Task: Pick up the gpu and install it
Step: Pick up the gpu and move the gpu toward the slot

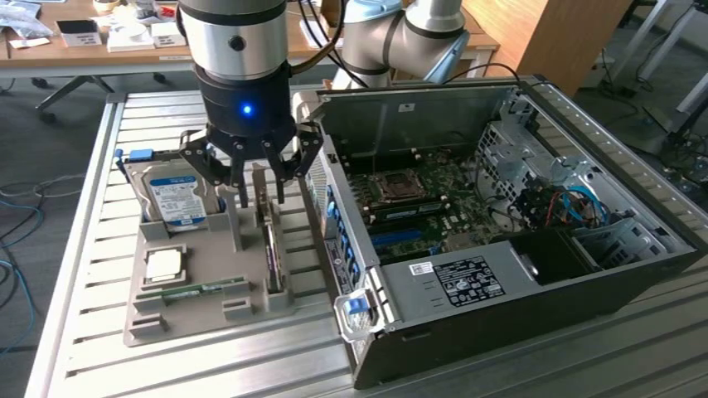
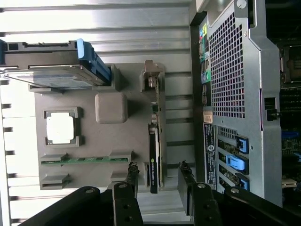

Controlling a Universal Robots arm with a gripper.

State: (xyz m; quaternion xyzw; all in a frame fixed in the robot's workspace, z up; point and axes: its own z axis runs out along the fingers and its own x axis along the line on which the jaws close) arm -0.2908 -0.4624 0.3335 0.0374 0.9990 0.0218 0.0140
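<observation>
Surface (image 1: 89, 332): ribbed bare metal, brushed sheen. Tray (image 1: 188, 319): matt grey, looks like plastic. Case (image 1: 409, 108): dull grey sheet metal, perforated rear. Claw (image 1: 261, 201): matt black.

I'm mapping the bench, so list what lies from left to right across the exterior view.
Hard drive → gpu standing on edge in the tray → blue slot latches on the case → motherboard → blue cables.
</observation>
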